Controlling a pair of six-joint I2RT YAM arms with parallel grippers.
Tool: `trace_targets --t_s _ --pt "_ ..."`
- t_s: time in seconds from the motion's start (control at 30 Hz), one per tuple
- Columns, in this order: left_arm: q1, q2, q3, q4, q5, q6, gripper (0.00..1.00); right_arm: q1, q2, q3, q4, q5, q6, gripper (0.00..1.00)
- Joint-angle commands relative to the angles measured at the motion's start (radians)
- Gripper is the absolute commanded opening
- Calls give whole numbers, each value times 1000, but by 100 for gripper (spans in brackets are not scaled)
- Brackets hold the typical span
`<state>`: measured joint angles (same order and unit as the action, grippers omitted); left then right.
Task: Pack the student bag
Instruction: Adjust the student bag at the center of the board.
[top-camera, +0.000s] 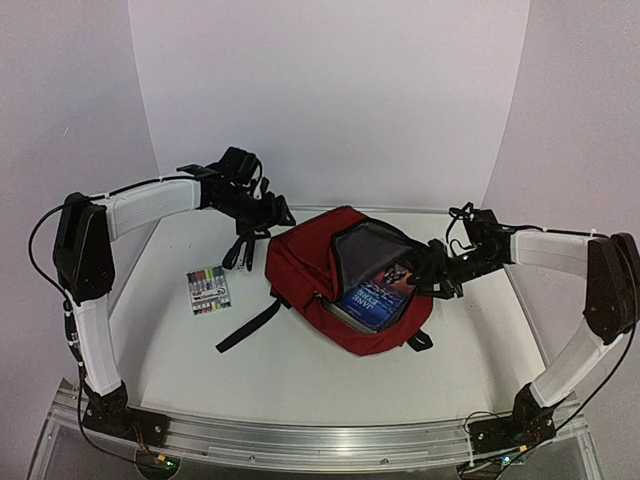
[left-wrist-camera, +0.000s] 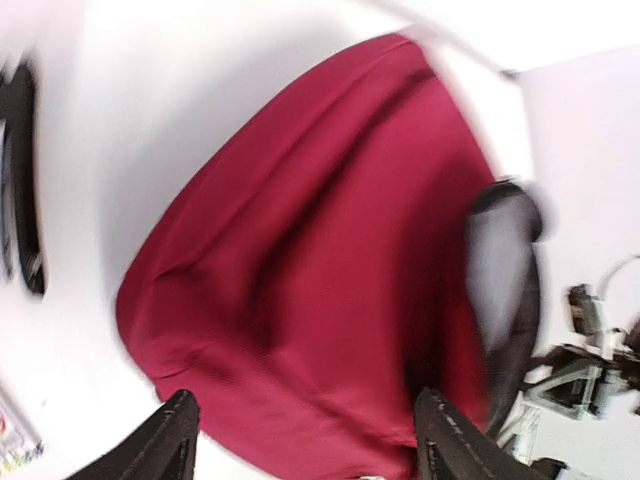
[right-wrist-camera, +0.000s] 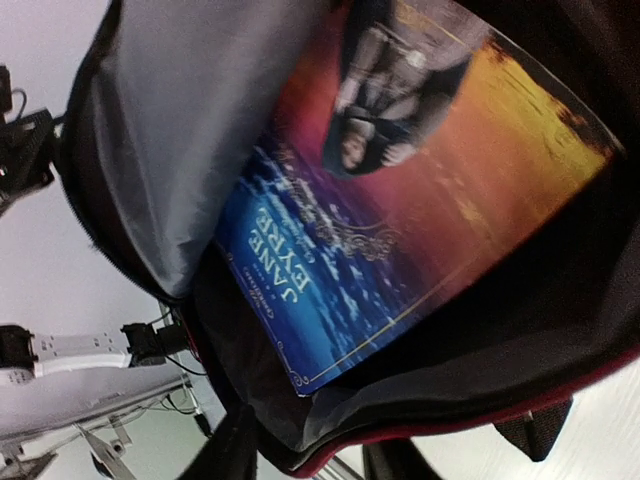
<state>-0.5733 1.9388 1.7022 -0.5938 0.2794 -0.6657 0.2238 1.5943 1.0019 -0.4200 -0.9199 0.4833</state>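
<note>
Centrally on the desk (top-camera: 300, 380) lies the student bag (top-camera: 310, 265), its main compartment unzipped and gaping towards the right arm. Grey lining (right-wrist-camera: 190, 120) shows inside, and a blue-and-orange "Jane Eyre" book (right-wrist-camera: 400, 200) sits within. The right gripper (right-wrist-camera: 320, 450) is at the opening's rim; its fingers straddle the red edge, but I cannot tell whether they pinch it. The left gripper (left-wrist-camera: 308, 400) hangs over the bag's far side, spread wide and holding nothing. A pack of markers (top-camera: 209, 290) lies well left of the bag.
</note>
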Motion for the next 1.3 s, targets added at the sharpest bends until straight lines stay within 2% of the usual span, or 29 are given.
trace_targets --t_s 0.0,0.1,0.23,0.27,0.47,0.6,0.73,0.83,0.93,1.03,1.2,1.27 --pt "-26 1 131 18 112 75 79 -28 -124 72 -13 -21 -52 64" --pt "-42 64 203 3 131 81 81 -42 -178 142 -102 73 -166 84" --pt "-79 173 318 -43 137 95 81 -42 -222 239 -160 216 -301 97" --pt "-88 199 350 -58 136 101 81 -42 -221 245 -161 235 -317 98" --pt "-139 348 507 -158 152 152 71 -41 -126 270 -184 208 -333 96" --pt "-187 368 566 -171 194 198 47 -41 -80 337 -181 220 -356 94" --pt "-233 290 471 -76 219 227 23 -43 -20 412 -193 231 -375 87" --pt "-269 250 430 -38 251 274 14 -44 11 452 -204 240 -398 79" --pt "-306 262 425 -37 289 307 15 -43 42 505 -209 261 -419 79" --pt "-334 310 465 -82 296 338 25 -43 77 577 -209 246 -428 77" --pt "-376 424 558 -186 236 380 32 -44 113 631 -216 239 -455 65" --pt "-376 441 557 -201 213 366 38 -44 115 619 -231 235 -472 59"
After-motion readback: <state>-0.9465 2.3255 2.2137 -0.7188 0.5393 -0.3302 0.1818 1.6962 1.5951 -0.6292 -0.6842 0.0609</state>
